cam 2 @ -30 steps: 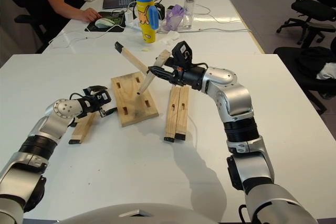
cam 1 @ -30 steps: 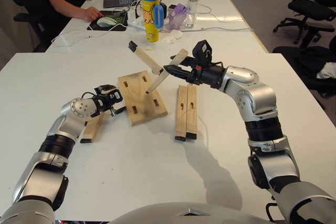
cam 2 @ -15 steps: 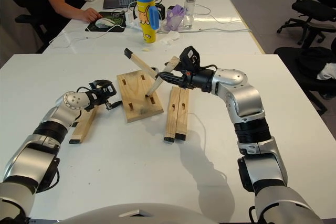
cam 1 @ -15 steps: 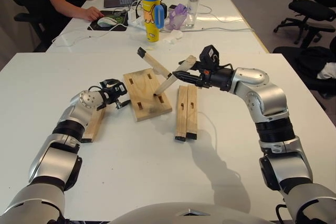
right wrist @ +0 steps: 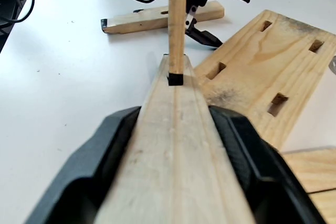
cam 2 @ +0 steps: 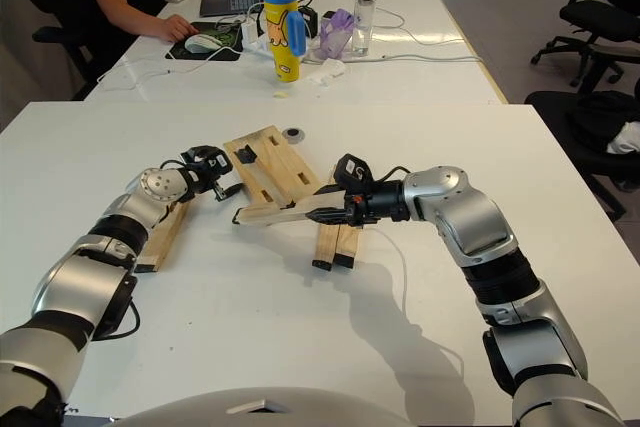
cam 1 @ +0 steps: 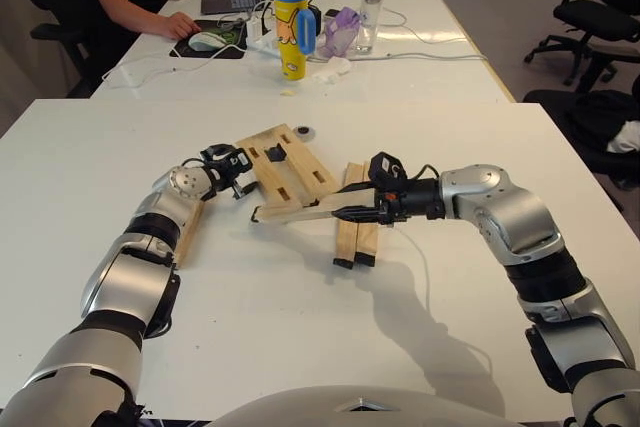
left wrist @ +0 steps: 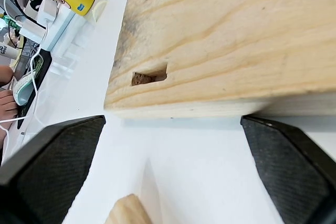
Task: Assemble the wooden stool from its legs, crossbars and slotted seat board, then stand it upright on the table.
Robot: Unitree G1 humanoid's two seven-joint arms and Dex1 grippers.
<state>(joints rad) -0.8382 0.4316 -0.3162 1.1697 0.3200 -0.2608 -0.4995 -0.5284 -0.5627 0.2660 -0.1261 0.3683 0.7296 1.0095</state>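
seat board (left wrist: pixel 236 35) cut off, leg (cam 1: pixel 300 213) end hidden in jaws

— Seat board (cam 1: pixel 290 165) position?
— Flat on the desk (cam 1: pixel 300 332), slots facing up. The left claw (cam 1: pixel 232 164) is just beside its left edge.
— Right claw (cam 1: pixel 352 213)?
— Closed on a leg (cam 1: pixel 298 213) lying low at the board's near corner, over two wooden pieces (cam 1: pixel 356 235) set side by side.
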